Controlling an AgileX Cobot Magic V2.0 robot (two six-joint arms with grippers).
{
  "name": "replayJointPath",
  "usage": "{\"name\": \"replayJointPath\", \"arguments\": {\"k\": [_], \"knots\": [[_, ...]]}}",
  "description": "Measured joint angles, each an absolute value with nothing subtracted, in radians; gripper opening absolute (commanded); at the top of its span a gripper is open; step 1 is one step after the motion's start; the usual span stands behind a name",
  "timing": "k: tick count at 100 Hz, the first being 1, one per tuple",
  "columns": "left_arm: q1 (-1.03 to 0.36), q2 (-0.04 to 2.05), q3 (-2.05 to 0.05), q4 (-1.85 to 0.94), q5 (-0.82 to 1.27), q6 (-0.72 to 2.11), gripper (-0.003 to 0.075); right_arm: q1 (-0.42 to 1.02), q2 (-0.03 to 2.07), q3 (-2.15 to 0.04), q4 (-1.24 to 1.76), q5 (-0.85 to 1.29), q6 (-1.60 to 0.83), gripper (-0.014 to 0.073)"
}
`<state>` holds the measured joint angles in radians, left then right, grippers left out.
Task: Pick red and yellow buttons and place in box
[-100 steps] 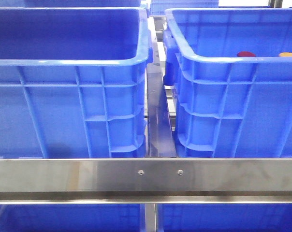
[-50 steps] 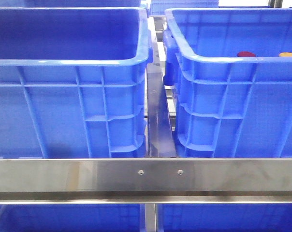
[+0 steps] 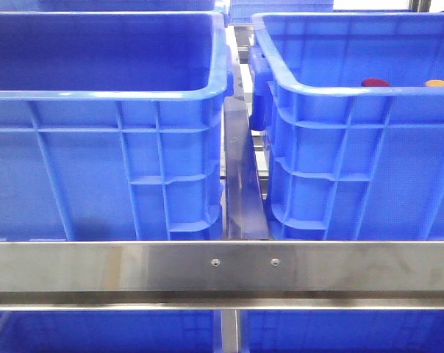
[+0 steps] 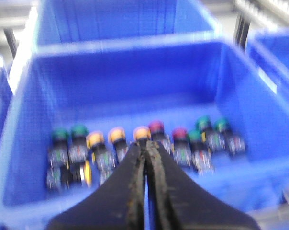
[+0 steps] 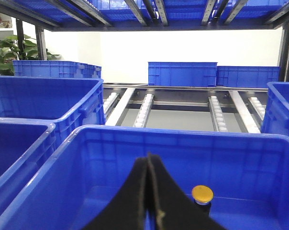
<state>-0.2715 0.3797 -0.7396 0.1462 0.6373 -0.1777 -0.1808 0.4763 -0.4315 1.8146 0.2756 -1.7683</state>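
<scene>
- Nothing on the rack has truly shifted since a second ago; only the front view has slid very slightly.
- Left hand [image 4: 145, 158] is pressed together and empty, hanging over a supply crate [image 4: 20, 120] of blurred buttons [image 4: 142, 133], likely lining up a pick.
- Right hand [image 5: 149, 172] is likewise closed, holding nothing, above the box [image 5: 135, 136], where a yellow button [image 5: 202, 193] already sits.
- Red cap [image 3: 375, 82] peeks over the rim.

warehouse: blue crates [image 5: 183, 74] on roller racking [image 5: 144, 109].

Glossy ribbed blue plastic box [image 3: 358, 158]; brushed, reflective steel rail [image 3: 222, 266]; glossy yellow button [image 5: 202, 193]
</scene>
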Motion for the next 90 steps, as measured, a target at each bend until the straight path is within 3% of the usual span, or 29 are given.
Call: {"name": "replayJointPath", "arguments": {"k": [37, 64, 90], "knots": [[-0.139, 0.171, -0.456, 0.135, 0.319, -0.178, -0.0019, -0.181, 0.476, -0.432, 1.815, 0.276, -1.768, -0.0068], [-0.135, -0.001, -0.227, 0.124, 0.291, -0.166, -0.0019, -0.181, 0.476, -0.432, 1.815, 0.276, -1.768, -0.0068], [-0.119, -0.005, -0.078, 0.053, 0.249, -0.080, -0.0019, -0.181, 0.476, -0.432, 1.815, 0.276, -1.768, -0.0068]]}}
